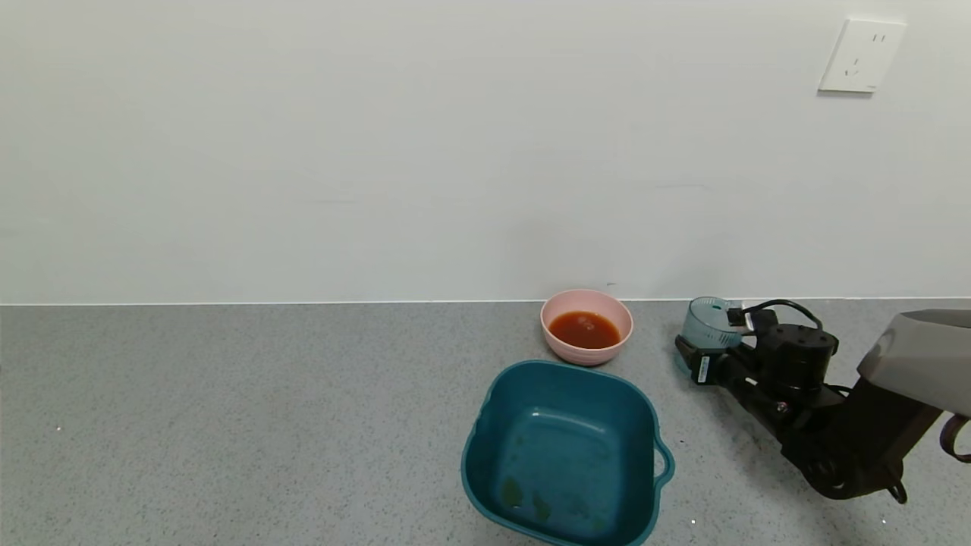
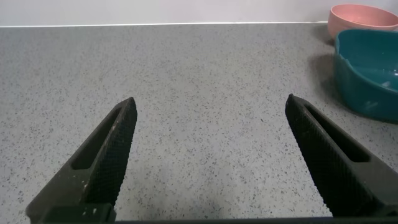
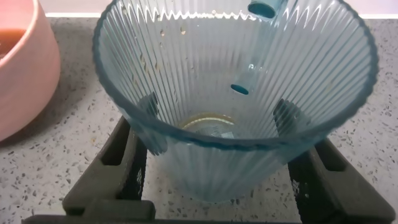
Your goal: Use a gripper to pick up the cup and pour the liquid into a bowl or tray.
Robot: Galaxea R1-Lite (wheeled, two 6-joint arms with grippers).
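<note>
The pale blue-green ribbed cup [image 1: 709, 322] stands upright on the counter, to the right of the pink bowl [image 1: 584, 353]. My right gripper [image 1: 711, 339] is opening around the cup, one finger on each side. In the right wrist view the cup [image 3: 230, 74] shows only a thin yellowish film at its bottom, between the fingers [image 3: 127, 162]. The reddish-brown liquid [image 1: 584, 329] lies in the pink bowl, whose side also shows in the right wrist view [image 3: 25, 81]. My left gripper [image 2: 210, 99] is open and empty over bare counter, out of the head view.
A dark teal squarish tub [image 1: 485, 409] with a handle sits in front of the pink bowl, with a few wet spots inside. It shows in the left wrist view [image 2: 367, 93] beside the bowl [image 2: 364, 18]. A white wall backs the grey speckled counter.
</note>
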